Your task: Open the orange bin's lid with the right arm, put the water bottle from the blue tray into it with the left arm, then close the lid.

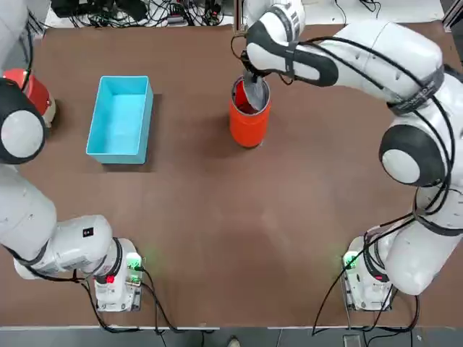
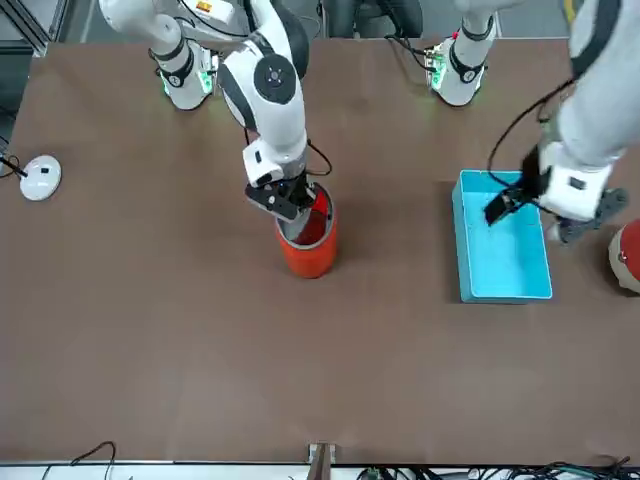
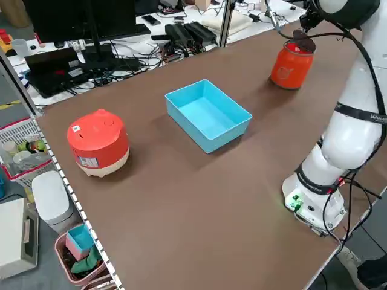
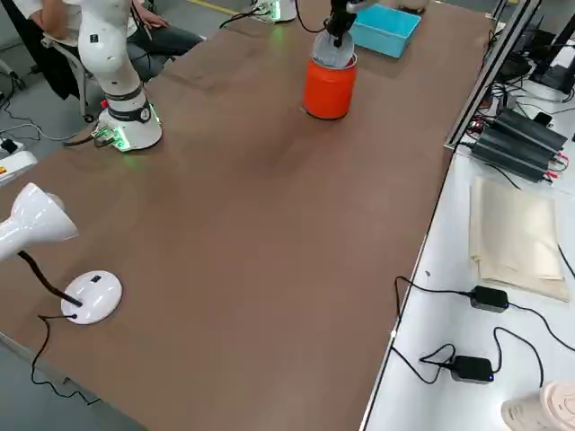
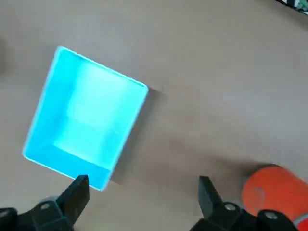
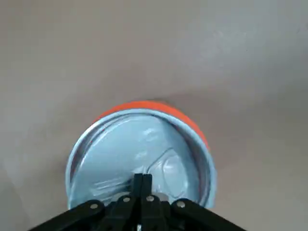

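1. On the brown tabletop, to the right of the light-blue rectangular plastic tray (image 1: 119, 119), stands the tall orange-red cylindrical bin (image 4: 329, 91), upright (the tray lies well apart from it, on the left arm's side).

2. The round grey metallic lid (image 6: 139, 154) is tilted at the bin's mouth, so that a red interior shows beside it in the top view.

3. The right gripper (image 6: 143, 177) is at the bin's mouth, its two black fingers pressed together, tips over the face of the lid in the wrist view. Whether they touch it, or pinch any part of it, cannot be told.

4. The left gripper (image 5: 144, 180) hangs raised above the table around the tray. Its black fingers are spread wide, with only bare tabletop seen between their tips, and it holds nothing.

5. Where the small clear water bottle is, the pictures do not show; the bin's depths are partly hidden by the tilted lid.

6. Beyond the tray's far side from the bin sits a red-and-white dome-shaped appliance (image 3: 98, 142) (squat, with a pale base). A white lamp (image 4: 92, 297) stands on its round foot toward the right side of the table, and a person's hand (image 4: 151, 18) shows at the robot's side.
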You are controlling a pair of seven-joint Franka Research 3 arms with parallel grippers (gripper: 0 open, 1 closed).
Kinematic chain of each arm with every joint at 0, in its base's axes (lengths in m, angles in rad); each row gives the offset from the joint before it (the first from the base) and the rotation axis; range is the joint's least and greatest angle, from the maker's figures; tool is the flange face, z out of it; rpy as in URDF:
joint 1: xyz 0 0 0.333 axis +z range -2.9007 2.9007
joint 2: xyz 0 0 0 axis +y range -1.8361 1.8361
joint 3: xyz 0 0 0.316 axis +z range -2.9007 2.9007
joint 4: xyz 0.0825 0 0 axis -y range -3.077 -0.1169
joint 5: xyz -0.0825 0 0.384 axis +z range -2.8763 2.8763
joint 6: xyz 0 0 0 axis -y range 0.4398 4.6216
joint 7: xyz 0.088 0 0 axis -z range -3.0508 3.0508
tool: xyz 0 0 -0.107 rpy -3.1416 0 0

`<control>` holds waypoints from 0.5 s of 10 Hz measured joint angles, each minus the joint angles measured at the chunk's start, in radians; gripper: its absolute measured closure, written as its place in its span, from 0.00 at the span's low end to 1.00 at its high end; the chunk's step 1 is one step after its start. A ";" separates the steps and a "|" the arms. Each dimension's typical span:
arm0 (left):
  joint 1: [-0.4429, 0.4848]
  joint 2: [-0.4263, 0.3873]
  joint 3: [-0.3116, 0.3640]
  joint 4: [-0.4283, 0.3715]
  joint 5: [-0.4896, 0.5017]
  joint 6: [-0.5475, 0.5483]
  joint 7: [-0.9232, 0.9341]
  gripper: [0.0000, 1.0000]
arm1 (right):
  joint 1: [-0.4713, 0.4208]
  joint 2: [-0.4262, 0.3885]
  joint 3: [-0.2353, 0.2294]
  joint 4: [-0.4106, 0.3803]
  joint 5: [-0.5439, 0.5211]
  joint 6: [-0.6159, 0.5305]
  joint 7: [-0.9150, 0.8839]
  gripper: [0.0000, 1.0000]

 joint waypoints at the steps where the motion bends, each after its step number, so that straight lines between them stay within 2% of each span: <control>1: -0.027 -0.014 0.087 -0.002 -0.021 -0.013 0.123 0.00 | 0.009 0.019 0.000 -0.002 -0.001 0.031 0.019 0.99; 3: -0.048 -0.026 0.205 -0.009 -0.052 -0.031 0.352 0.00 | 0.016 0.048 0.000 -0.003 -0.004 0.061 0.032 0.99; 5: -0.047 -0.028 0.242 -0.039 -0.055 -0.027 0.465 0.00 | 0.018 0.058 -0.001 -0.002 -0.008 0.071 0.034 0.99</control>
